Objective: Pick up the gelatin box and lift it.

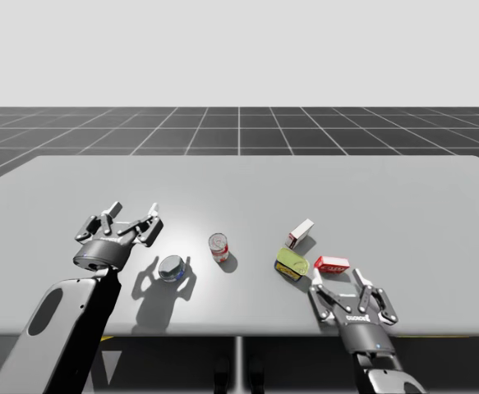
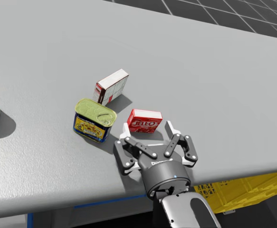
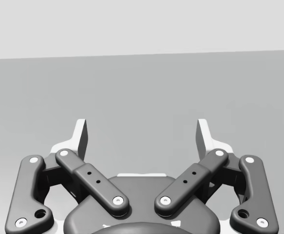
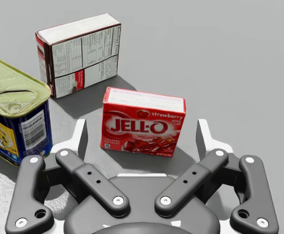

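Observation:
A small red gelatin box (image 4: 142, 124) stands upright on the table, just ahead of my right gripper (image 4: 142, 139), whose fingers stand wide apart on either side of it without touching. The same red box (image 2: 144, 120) sits in front of my right gripper (image 2: 147, 129) in the head view. From above, the red box (image 1: 332, 264) lies near the table's front right, with my right gripper (image 1: 338, 279) open on the near side of it. My left gripper (image 1: 134, 208) hovers open at the front left over bare table, and its fingers (image 3: 80, 136) hold nothing.
A blue can with a yellow-green lid (image 2: 93, 119) stands left of the red box, and a white and dark red box (image 2: 111, 86) behind it. A red and white can (image 1: 218, 246) and a blue can (image 1: 172, 268) stand mid-table. The table's front edge (image 2: 81, 202) is close.

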### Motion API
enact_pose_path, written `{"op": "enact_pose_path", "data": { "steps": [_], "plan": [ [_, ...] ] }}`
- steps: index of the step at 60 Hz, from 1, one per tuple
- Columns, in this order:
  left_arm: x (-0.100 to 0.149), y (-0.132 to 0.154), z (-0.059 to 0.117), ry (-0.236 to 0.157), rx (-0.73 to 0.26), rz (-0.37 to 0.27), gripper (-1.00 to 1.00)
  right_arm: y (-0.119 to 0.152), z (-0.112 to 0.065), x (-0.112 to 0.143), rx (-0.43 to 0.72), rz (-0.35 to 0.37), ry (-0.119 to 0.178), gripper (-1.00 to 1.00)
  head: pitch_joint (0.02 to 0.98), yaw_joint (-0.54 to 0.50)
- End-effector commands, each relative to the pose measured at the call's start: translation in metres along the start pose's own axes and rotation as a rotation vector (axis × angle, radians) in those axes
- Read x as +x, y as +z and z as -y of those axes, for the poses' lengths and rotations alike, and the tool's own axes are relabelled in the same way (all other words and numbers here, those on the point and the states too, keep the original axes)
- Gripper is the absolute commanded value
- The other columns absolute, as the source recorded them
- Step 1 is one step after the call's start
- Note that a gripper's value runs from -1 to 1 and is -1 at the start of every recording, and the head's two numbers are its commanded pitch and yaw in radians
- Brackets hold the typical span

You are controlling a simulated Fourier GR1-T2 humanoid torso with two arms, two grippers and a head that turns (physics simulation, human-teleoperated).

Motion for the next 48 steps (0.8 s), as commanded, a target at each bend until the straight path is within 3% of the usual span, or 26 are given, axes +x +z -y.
{"op": "enact_pose_path", "data": {
  "steps": [1, 18, 34, 36, 37, 48],
  "plan": [
    [0.000, 0.000, 0.000, -0.001, 0.001, -0.001, -1.00, -0.014, 0.001, -0.011, -0.011, -0.034, -0.008, -1.00, 0.897, -0.42],
    [0.001, 0.000, 0.000, 0.002, 0.001, 0.001, -1.00, -0.029, 0.001, -0.009, -0.033, -0.030, -0.006, -1.00, 0.892, -0.42],
    [0.001, 0.001, 0.001, 0.001, -0.001, 0.000, -1.00, -0.039, 0.000, -0.010, -0.001, -0.063, -0.031, -1.00, 0.878, -0.42],
    [0.001, 0.001, 0.001, 0.001, -0.001, 0.000, -1.00, -0.037, 0.000, -0.010, -0.007, -0.063, -0.016, -0.41, 0.873, -0.42],
    [0.001, 0.001, 0.001, 0.000, -0.002, -0.001, -1.00, -0.038, 0.000, -0.012, -0.012, -0.065, -0.019, 0.94, 0.869, -0.42],
    [0.000, 0.000, 0.001, -0.001, -0.004, -0.003, -1.00, -0.034, 0.003, -0.014, -0.025, -0.087, -0.042, 1.00, 0.773, -0.43]
  ]
}}
